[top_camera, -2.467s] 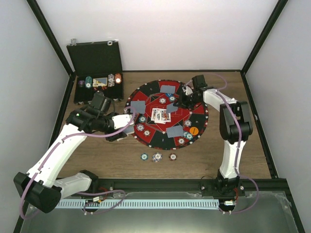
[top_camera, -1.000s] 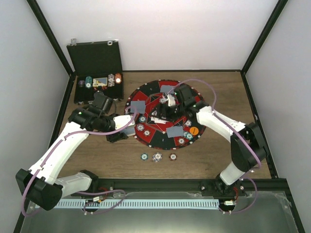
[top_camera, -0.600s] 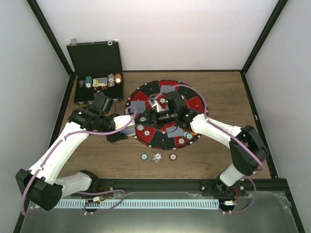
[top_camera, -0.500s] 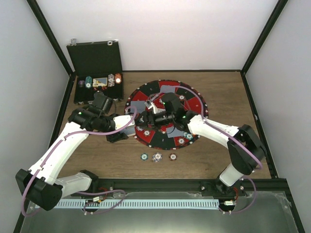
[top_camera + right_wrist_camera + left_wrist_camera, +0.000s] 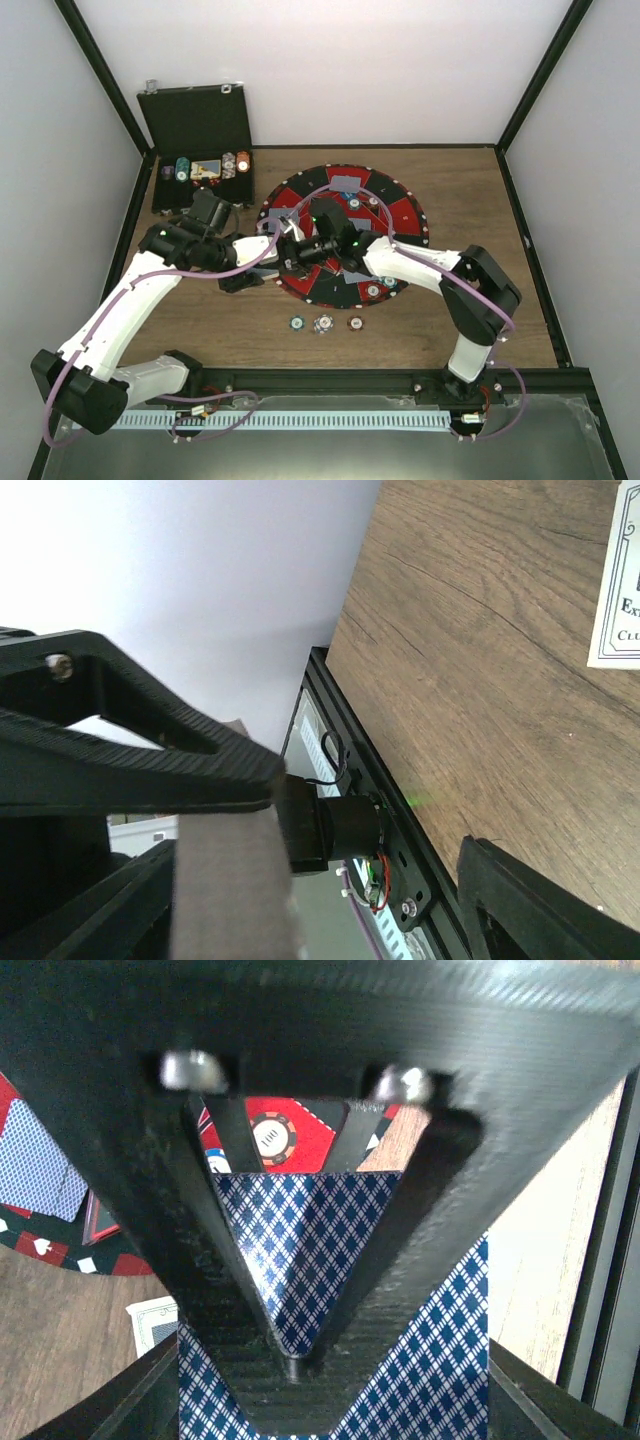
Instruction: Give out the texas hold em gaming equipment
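Clamped the left gripper (image 5: 296,1358) shut on a deck of blue-diamond-backed playing cards (image 5: 322,1250) just off the left rim of the round mat (image 5: 408,214), seemingly as the stock for dealing. Poised the right gripper (image 5: 291,246) over the mat's left side, close to that deck, fingers apart with its cards seen between them, probably ready to draw off a card. Found other cards (image 5: 346,183) and poker chips (image 5: 373,290) laid around the mat's segments, and three more chips (image 5: 323,323) on the table (image 5: 450,330) nearer the arms, likely awaiting places.
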